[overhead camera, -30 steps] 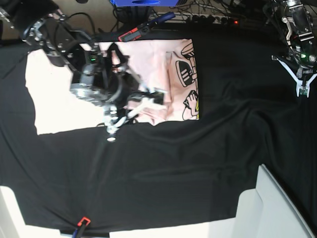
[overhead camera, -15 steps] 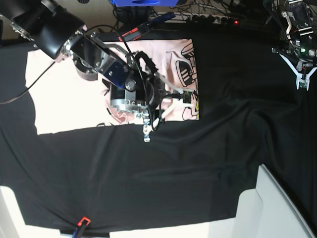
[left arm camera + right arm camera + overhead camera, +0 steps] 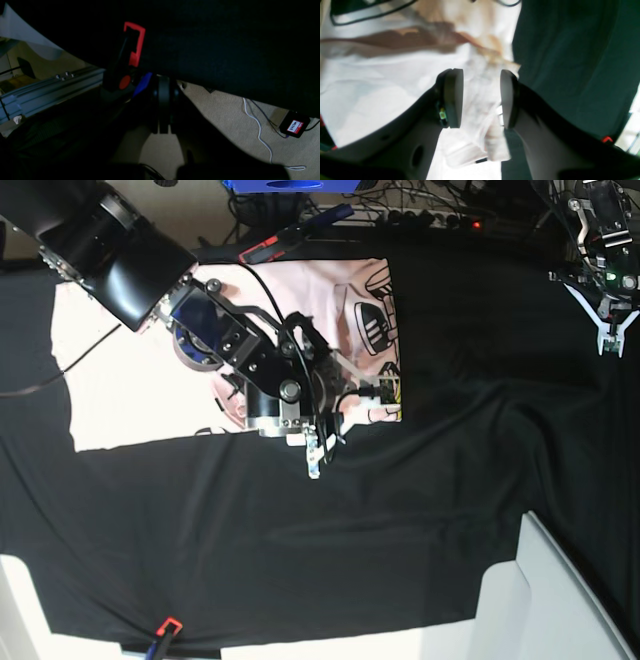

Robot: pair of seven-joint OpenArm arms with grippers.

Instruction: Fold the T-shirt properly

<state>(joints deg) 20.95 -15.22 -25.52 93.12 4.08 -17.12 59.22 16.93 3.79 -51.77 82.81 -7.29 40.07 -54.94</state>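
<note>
**Pink shirt below the part-open, empty right gripper at the cloth's far left**

A black cloth (image 3: 330, 520) covers the whole table, matte and soft, lying in long shallow wrinkles. At its near edge, pale flat panels (image 3: 560, 610) show beyond the hem.

The T-shirt (image 3: 120, 390) lies on the far left part of the cloth: thin pale pink cotton, smooth and flat at its left end. Its right end is folded over, so a strip of black cartoon print (image 3: 378, 320) faces up along a straight right edge.

The right arm (image 3: 130, 265), a thick black cylinder jointed to bare metal parts and looped cables, reaches over the shirt from the far left corner. The right gripper (image 3: 481, 100) is at the shirt's near right corner. Its two dark, upright, roughly rectangular pads (image 3: 453, 97) stand partly apart with nothing held between them.

The left gripper (image 3: 608, 340), white and pointed, hangs over bare cloth at the far right, well apart from the shirt, its fingers pressed together and holding nothing.

A red and black clamp (image 3: 275, 245) grips the cloth's far edge just beyond the shirt. A smaller red clamp (image 3: 165, 628) is at the near left edge.
</note>
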